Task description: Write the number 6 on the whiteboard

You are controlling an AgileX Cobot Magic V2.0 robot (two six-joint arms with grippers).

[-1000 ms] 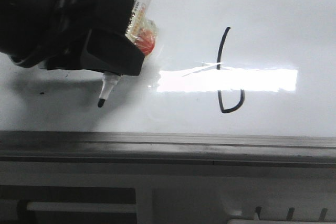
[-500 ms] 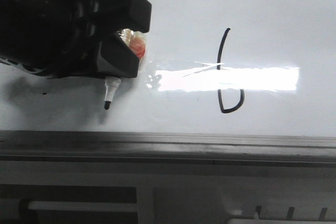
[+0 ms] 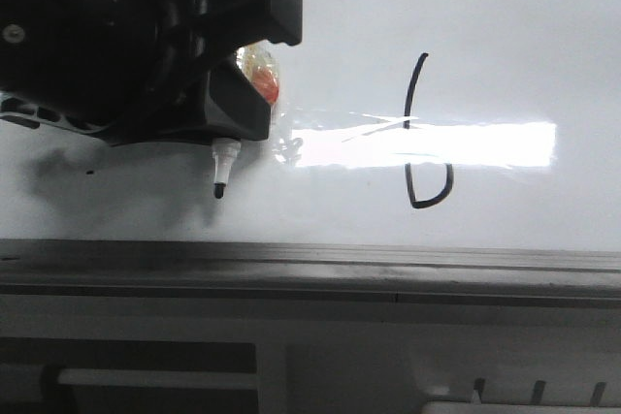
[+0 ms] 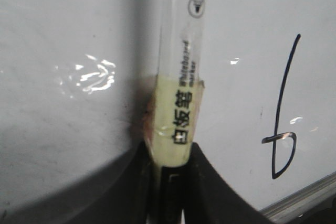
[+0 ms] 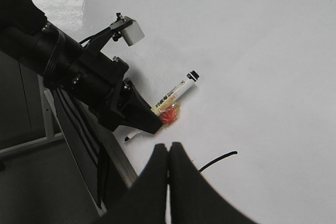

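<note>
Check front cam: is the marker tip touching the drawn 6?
No. The marker tip in the left gripper sits well left of the number 6, with bare whiteboard between them.

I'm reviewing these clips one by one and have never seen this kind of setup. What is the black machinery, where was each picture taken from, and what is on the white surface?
This is a robot with two arms, each ending in a gripper. The front view looks forward over the whiteboard; the other two come from cameras on each arm's wrist. The black bulk in the front view is the left arm, and its left gripper is shut on a whiteboard marker, with the dark marker tip pointing down toward the board's near edge. Whether the tip touches the board I cannot tell. To the right of it is the number 6, drawn in thin black line, crossed by a bright glare streak. The right gripper is shut and holds nothing.
</note>
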